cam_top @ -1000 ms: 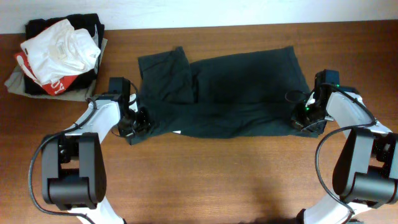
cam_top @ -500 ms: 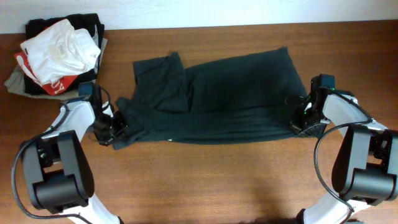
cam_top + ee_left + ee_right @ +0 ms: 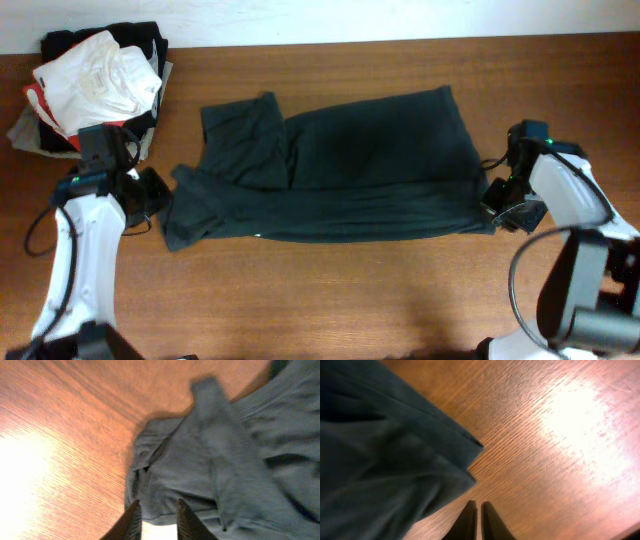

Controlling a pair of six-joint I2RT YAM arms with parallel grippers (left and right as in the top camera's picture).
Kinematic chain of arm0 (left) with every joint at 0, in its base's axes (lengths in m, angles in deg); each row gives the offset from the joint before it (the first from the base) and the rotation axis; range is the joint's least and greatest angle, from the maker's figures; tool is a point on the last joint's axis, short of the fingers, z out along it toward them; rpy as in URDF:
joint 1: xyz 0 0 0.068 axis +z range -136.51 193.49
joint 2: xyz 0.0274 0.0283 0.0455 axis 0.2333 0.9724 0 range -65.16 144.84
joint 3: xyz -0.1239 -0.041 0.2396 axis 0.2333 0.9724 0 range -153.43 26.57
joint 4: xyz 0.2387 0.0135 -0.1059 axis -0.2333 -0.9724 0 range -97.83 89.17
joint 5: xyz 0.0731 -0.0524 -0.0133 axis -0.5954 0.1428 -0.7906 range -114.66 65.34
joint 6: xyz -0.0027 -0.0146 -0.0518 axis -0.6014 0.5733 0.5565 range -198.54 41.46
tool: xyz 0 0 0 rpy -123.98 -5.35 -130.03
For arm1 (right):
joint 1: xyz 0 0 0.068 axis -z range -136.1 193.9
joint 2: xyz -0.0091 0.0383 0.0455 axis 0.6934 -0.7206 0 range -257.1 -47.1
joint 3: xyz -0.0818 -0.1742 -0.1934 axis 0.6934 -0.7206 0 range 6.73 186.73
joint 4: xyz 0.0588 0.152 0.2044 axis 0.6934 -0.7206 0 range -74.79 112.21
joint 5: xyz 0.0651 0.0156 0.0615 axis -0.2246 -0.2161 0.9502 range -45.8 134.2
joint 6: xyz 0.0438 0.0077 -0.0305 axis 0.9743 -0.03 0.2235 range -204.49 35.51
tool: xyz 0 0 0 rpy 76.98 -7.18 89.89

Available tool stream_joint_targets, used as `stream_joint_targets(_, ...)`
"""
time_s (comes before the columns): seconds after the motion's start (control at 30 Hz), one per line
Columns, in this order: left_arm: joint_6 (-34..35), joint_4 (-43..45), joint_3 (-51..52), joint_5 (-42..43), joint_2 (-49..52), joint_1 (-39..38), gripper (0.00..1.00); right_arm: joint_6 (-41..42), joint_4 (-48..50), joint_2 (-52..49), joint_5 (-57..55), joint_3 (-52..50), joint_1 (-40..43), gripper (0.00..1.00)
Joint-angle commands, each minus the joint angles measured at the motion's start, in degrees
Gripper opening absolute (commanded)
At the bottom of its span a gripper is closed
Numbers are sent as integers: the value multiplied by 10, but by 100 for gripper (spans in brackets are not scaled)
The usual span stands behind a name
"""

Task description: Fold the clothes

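Your dark garment (image 3: 340, 170) lies stretched lengthwise across the middle of the wooden bench (image 3: 330, 290). It is mostly flat. Toward its left end a flap (image 3: 245, 140) is laid over the body of the cloth, and the near left corner (image 3: 185, 210) is bunched into folds.

Your left pincer (image 3: 152, 195) hangs just beside that bunched corner, on its outer side. In the left wrist view its two fingers (image 3: 131, 521) are spread a little, with a plain gap between them and nothing pinched. The rumpled cloth lies ahead of the tips. That view is blurred, but the tips hang well above the fabric.

Your right pincer (image 3: 497, 205) is at the opposite end, by the lower right corner of the garment. In the right wrist view its fingers (image 3: 467, 521) are pressed almost together, with only a thin slit between them, and they hold nothing. They stand over bare wood. The garment's edge lies just ahead of them and to the left, with one corner (image 3: 476, 444) pointing out over the bench.

A heap of other clothes (image 3: 95, 85) sits in the far left corner of the bench, behind your left arm and well apart from the garment. It has white cloth on top, with red and dark pieces under it.
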Motion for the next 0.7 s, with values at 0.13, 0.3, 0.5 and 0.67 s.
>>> stream_joint_targets(0.13,4,-33,0,134,32,-50,63,-54,16,31,176,30,1,99)
stream_joint_targets(0.3,4,-32,0,168,70,-132,95,-54,33,31,185,30,1,99)
stream_joint_targets(0.5,89,-37,0,83,72,-167,99,-54,42,31,181,30,1,99)
stream_joint_targets(0.67,168,-44,17,42,72,-167,99,-54,42,31,181,30,1,98)
